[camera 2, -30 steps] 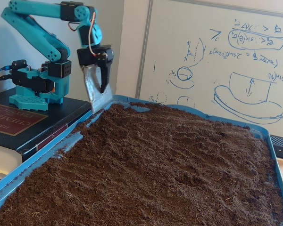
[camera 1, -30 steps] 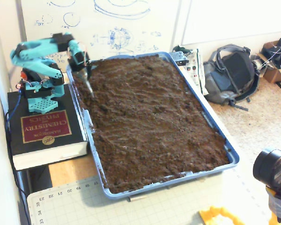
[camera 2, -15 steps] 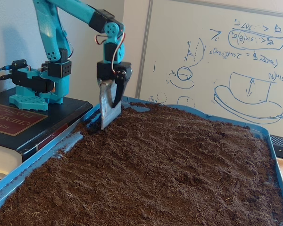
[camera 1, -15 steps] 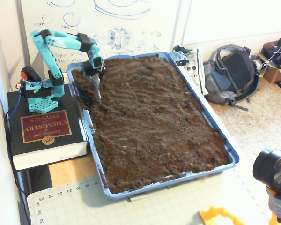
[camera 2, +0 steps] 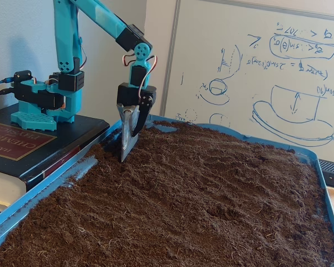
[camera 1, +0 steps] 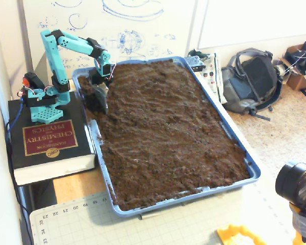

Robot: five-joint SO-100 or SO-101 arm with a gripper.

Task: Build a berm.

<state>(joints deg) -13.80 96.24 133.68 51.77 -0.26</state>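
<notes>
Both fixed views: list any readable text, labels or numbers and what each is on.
"HANDBOOK of CHEMISTRY and PHYSICS", upside down: red label on the black book under the arm's base; small words barely legible.
"CRC", gold seal on the same label: blurred, uncertain.
"19 20 21 22 23" and "33 34 35": ruler marks on the cutting mat.
Whiteboard: blue sketches and mirrored-looking formulas, not readable.
Electronics board beside the soil tray: too small.

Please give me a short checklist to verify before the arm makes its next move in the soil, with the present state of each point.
1. Metal blade tip touching soil: ok.
2. Hand gripping blade: cannot tell.
3. Blade inside blue tray, near its wall: ok.
4. Berm already raised: not ok, soil looks level.
5. Arm base seated on the chemistry handbook: ok.
6. Open soil ahead of the blade: ok.
</notes>
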